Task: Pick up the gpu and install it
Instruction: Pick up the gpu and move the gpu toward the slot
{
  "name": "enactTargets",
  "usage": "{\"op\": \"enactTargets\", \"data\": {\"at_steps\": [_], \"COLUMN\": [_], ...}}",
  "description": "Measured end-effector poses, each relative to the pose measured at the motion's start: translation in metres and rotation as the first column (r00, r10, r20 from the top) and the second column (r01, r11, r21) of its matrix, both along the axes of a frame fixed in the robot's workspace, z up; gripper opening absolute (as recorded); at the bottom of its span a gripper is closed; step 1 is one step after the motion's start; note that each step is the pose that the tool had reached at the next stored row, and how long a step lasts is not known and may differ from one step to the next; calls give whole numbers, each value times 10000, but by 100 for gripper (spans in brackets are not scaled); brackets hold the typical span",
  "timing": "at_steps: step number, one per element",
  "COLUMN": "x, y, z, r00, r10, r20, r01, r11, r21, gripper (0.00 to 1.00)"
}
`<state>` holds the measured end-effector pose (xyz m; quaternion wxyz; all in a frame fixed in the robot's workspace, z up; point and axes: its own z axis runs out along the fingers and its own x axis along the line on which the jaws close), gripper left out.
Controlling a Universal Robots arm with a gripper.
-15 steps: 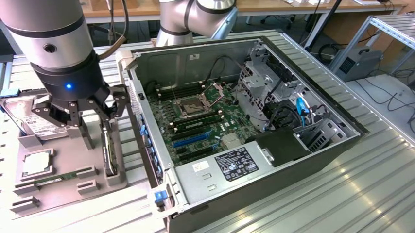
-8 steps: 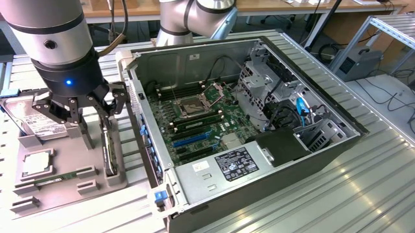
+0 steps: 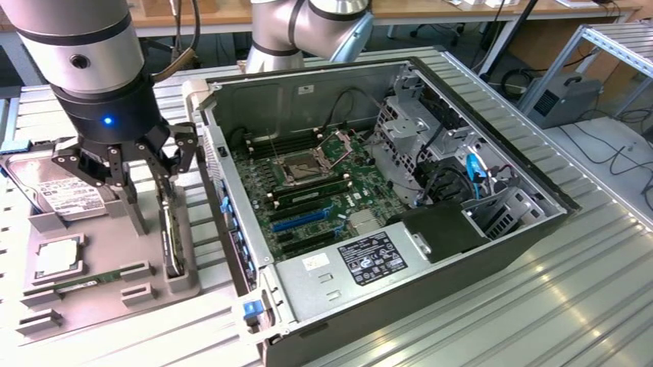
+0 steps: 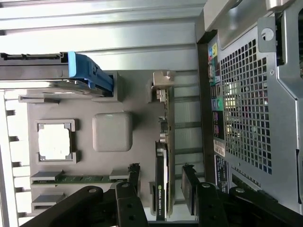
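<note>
Wide-spread, the gripper (image 4: 161, 176) is held over the gpu (image 4: 165, 137), which is stood on edge at its five o'clock in the exterior view.

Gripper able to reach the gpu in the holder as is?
Likely yes. The open gripper hangs right above the gpu, which stands on edge in the grey holder, fingers either side; nothing lies between them.
</note>
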<state>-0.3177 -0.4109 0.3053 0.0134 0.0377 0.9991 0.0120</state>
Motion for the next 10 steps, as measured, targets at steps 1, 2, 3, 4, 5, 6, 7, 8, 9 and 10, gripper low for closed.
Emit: {"op": "enactTargets", "data": {"at_steps": [1,2,3,4,5,6,7,8,9,10], "x": [0,0,0,0,0,0,0,1,2,2], "y": [15,22,24,24,24,24,24,24,24,24], "z": [-3,-6,-15,-22,-29,-35,-41,-47,-52,-57], "r00": [10000,10000,10000,10000,10000,10000,10000,10000,10000,10000], "r10": [0,-1,0,1,1,-1,0,0,-1,0], "r20": [0,0,2,2,0,0,0,0,0,-1], "r01": [0,1,0,-1,-1,1,0,0,1,0], "r11": [10000,10000,10000,10000,10000,10000,10000,10000,10000,10000], "r21": [-4,-8,-11,-18,-28,-33,-38,-43,-48,-52], "gripper": [48,48,48,48,48,48,48,48,48,48]}}
